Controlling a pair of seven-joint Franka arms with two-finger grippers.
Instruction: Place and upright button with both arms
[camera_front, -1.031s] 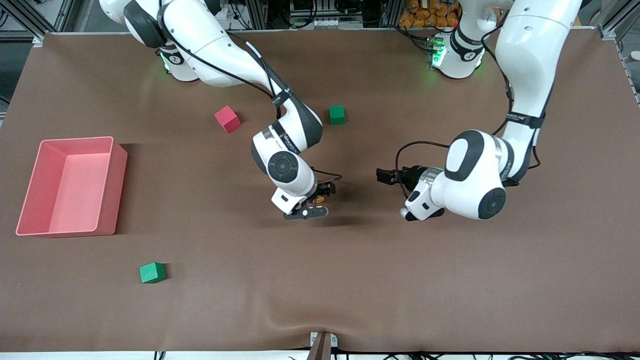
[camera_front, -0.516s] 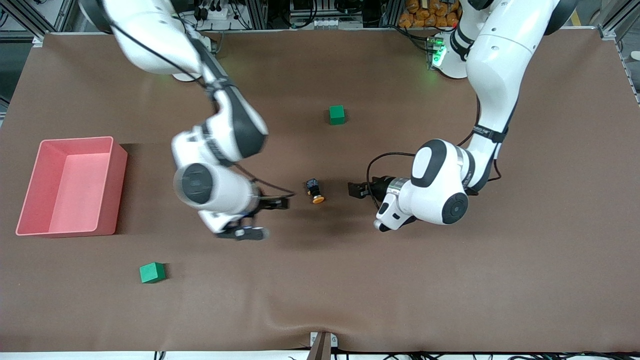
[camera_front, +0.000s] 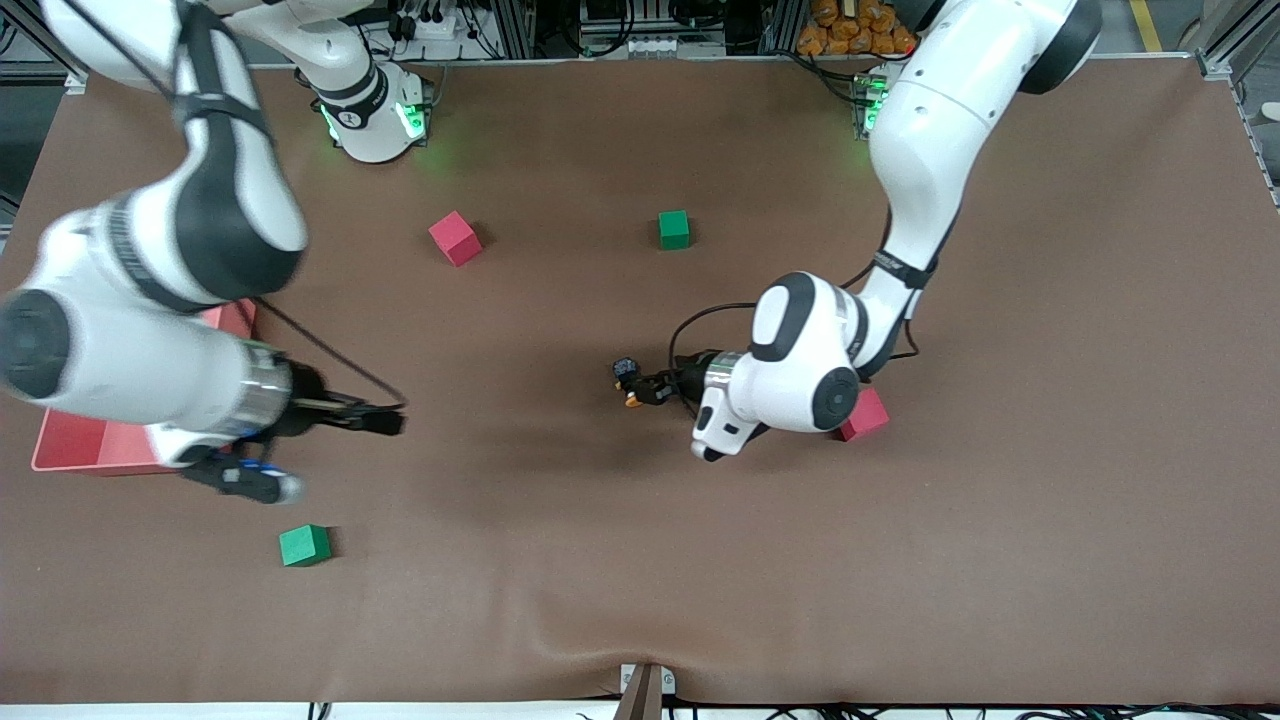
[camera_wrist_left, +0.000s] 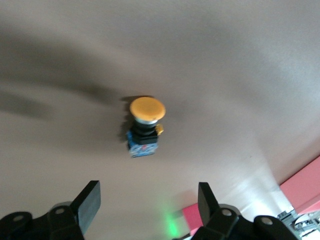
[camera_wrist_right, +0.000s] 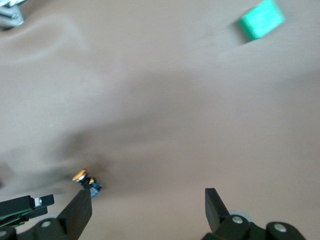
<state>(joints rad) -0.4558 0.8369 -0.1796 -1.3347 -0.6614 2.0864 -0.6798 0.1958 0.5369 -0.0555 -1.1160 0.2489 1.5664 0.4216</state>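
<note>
The button (camera_front: 627, 381) lies on its side mid-table, its orange cap toward the front camera. It shows in the left wrist view (camera_wrist_left: 144, 126) and in the right wrist view (camera_wrist_right: 86, 181). My left gripper (camera_front: 652, 389) is low beside the button, on the left arm's side. It is open, with the button just ahead of its fingertips (camera_wrist_left: 148, 200) and not between them. My right gripper (camera_front: 385, 421) is open and empty (camera_wrist_right: 147, 207). It is up over the table beside the pink bin (camera_front: 70, 441).
A red cube (camera_front: 455, 237) and a green cube (camera_front: 674, 229) lie toward the bases. Another green cube (camera_front: 304, 545) lies nearer the front camera below the bin. A red cube (camera_front: 866, 416) sits by the left arm's wrist. The right arm covers much of the bin.
The right gripper moved up from the button on the table and swung away toward the bin. The left gripper moved in toward the button.
</note>
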